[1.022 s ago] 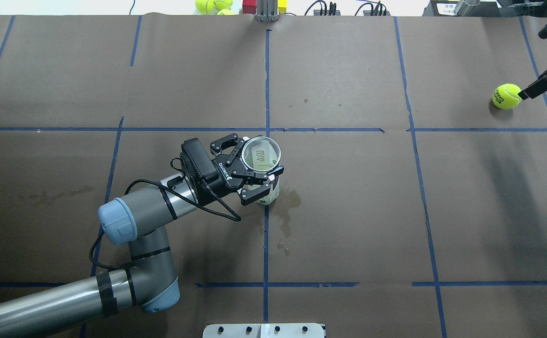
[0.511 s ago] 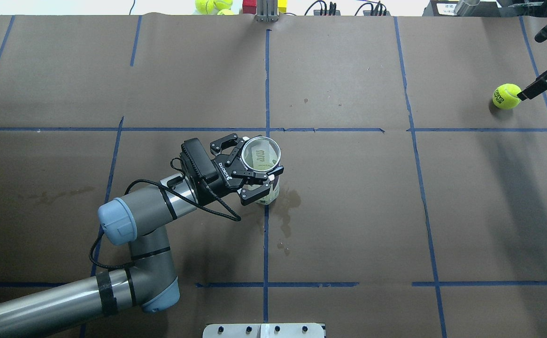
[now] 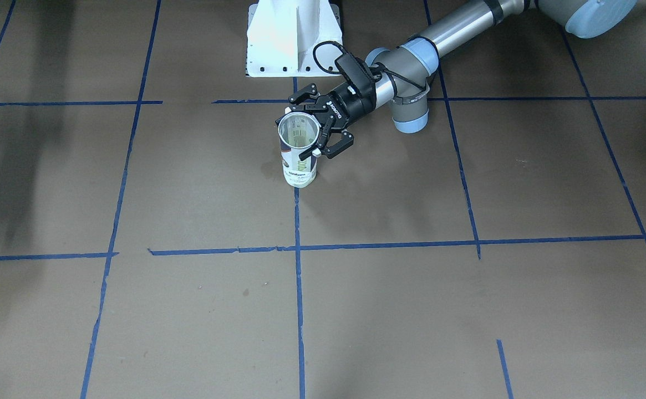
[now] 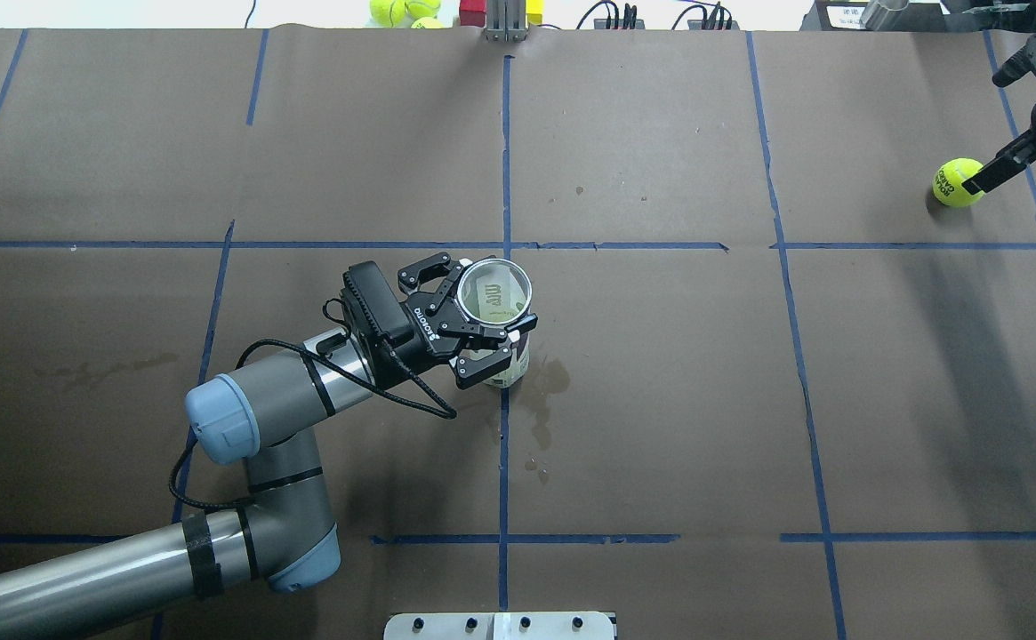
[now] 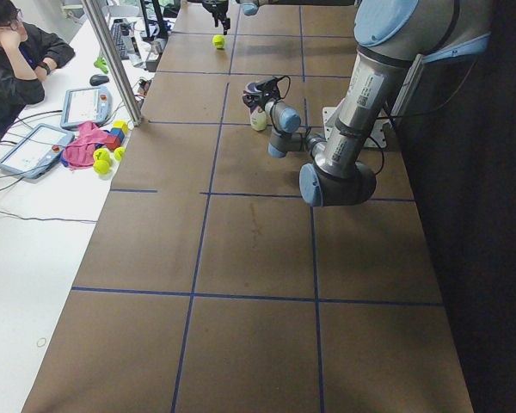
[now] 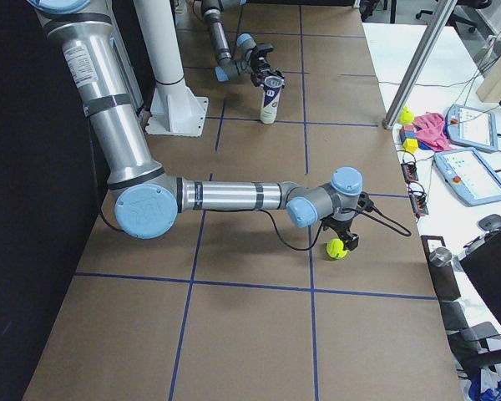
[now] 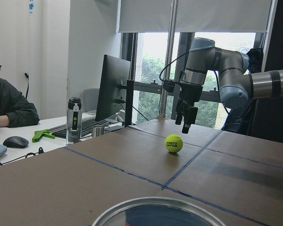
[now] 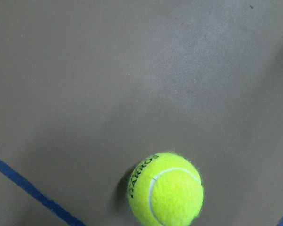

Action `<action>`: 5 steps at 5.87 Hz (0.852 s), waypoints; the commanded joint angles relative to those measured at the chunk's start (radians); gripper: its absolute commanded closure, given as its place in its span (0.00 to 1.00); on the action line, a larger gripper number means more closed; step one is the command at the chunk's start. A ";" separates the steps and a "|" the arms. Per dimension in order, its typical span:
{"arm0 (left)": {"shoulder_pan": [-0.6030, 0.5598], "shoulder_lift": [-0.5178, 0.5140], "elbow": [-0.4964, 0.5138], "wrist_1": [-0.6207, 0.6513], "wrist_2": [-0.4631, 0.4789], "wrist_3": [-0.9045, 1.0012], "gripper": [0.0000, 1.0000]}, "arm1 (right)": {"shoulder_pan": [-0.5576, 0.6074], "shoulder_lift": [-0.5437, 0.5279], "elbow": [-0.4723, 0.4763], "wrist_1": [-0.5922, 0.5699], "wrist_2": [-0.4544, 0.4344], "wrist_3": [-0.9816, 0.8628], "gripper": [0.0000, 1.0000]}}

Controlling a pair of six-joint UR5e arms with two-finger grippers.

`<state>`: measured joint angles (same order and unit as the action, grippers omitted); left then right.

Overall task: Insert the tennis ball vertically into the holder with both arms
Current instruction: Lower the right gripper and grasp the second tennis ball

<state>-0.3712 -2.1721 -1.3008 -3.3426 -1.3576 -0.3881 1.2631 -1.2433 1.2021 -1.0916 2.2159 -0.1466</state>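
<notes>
Upright near the middle of the table [image 4: 660,400]: a clear tube [image 3: 299,169], open end up, clamped just below the rim in the left gripper [image 4: 480,313]. Near the right edge, toward the far side: a tennis ball [image 4: 958,182], with the right gripper [image 7: 184,125] just above, fingers spread apart.

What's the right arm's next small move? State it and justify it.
Probably ease the right gripper down so its open fingers straddle the tennis ball. The ball lies on the table ungrasped, the gripper hangs just above it, and the left gripper already holds the holder upright.
</notes>
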 commanded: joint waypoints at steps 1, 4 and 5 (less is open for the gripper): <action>0.000 0.000 0.001 0.000 0.000 0.000 0.13 | -0.010 0.027 -0.082 0.067 -0.031 0.002 0.00; 0.000 0.000 0.000 0.000 0.000 0.000 0.13 | -0.051 0.028 -0.087 0.068 -0.061 0.021 0.00; 0.000 0.000 0.000 0.000 0.000 0.000 0.13 | -0.062 0.027 -0.087 0.068 -0.082 0.019 0.00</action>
<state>-0.3712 -2.1721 -1.3008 -3.3425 -1.3576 -0.3881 1.2125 -1.2156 1.1158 -1.0237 2.1494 -0.1292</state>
